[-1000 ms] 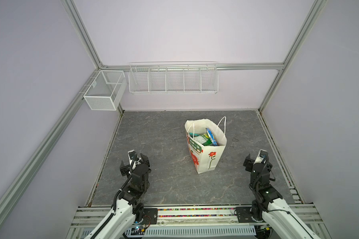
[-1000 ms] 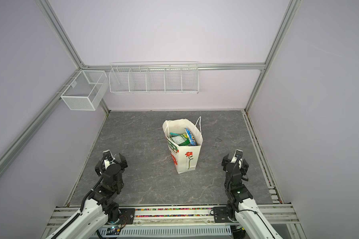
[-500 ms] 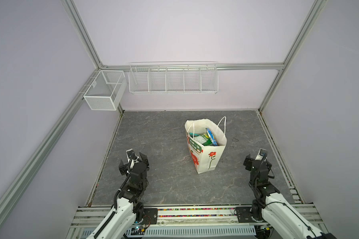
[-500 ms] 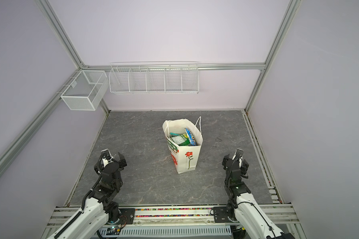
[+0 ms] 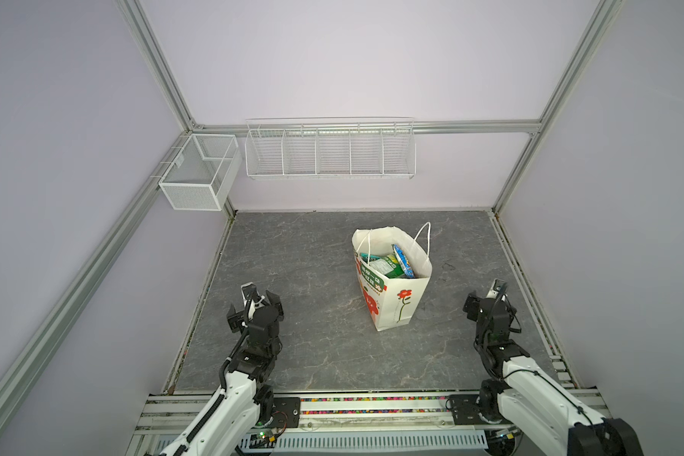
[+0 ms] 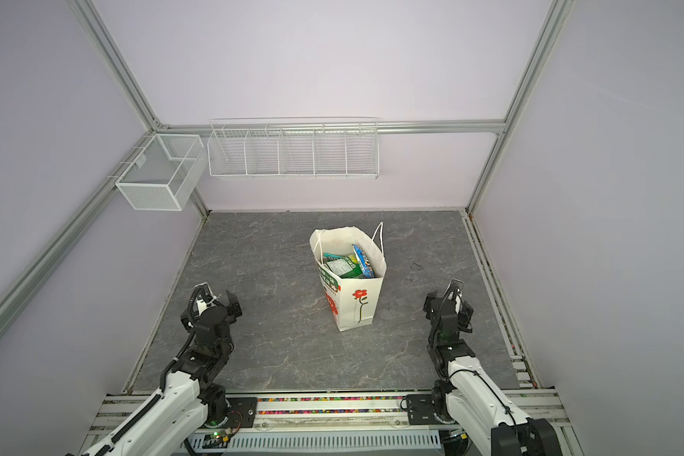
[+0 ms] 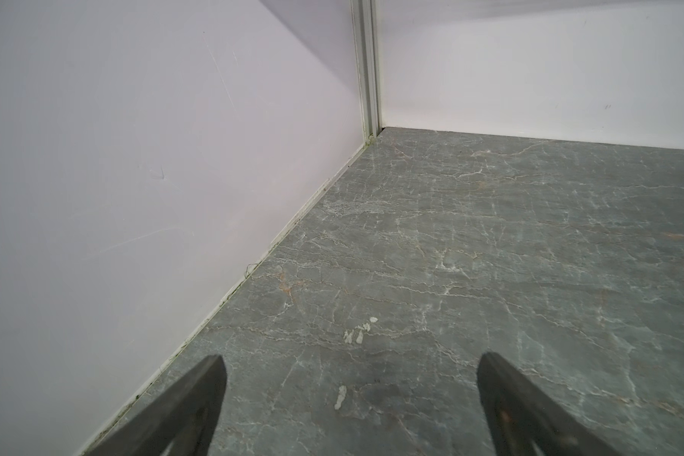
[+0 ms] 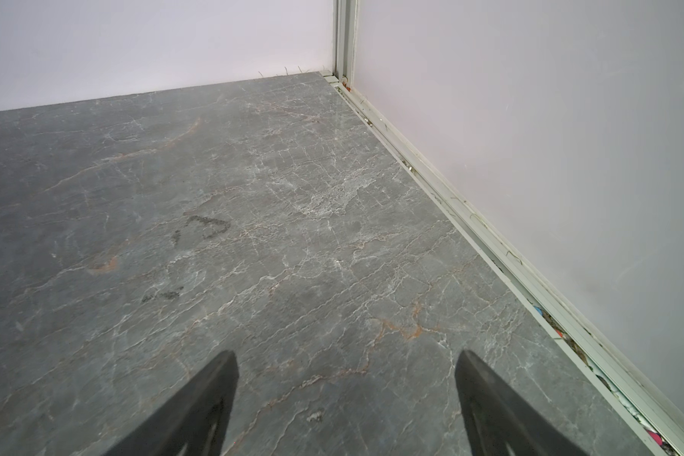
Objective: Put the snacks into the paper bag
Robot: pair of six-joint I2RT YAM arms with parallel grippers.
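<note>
two grippers hang low over the grey marbled tabletop [image 5: 293, 256], between the front rail [image 5: 372, 410] and the paper bag [image 5: 395, 304], both nearer than the bag. the left gripper [image 7: 350, 355] sits well to the left of the bag, close to the left wall. its wrist view shows the dark fingers [image 7: 198, 398] spread wide with only bare tabletop between them, so it is released and carries nothing. the right gripper [image 8: 345, 352] sits well to the right of the bag, close to the right wall. its fingers [image 8: 206, 395] are likewise parted over bare stone, released and empty. neither gripper touches the bag.

farther back, roughly between the two arms, the bag stands upright on the tabletop with its mouth open. red flowers and a green label show on its near faces in both top views, and a white cord handle [image 5: 425, 237] rises from its far right rim. the snacks [image 5: 389, 265] lie inside the bag. a green packet [image 6: 342, 266] lies flat on the pile, a blue packet [image 6: 363, 260] stands on edge against the bag's right inner wall, and a teal edge shows behind them. how many packets lie beneath cannot be told.

beyond the bag and above it, a long wire basket [image 5: 328, 152] hangs on the back wall. a small wire basket [image 5: 198, 177] hangs beyond the bag to its left, on the side wall.
</note>
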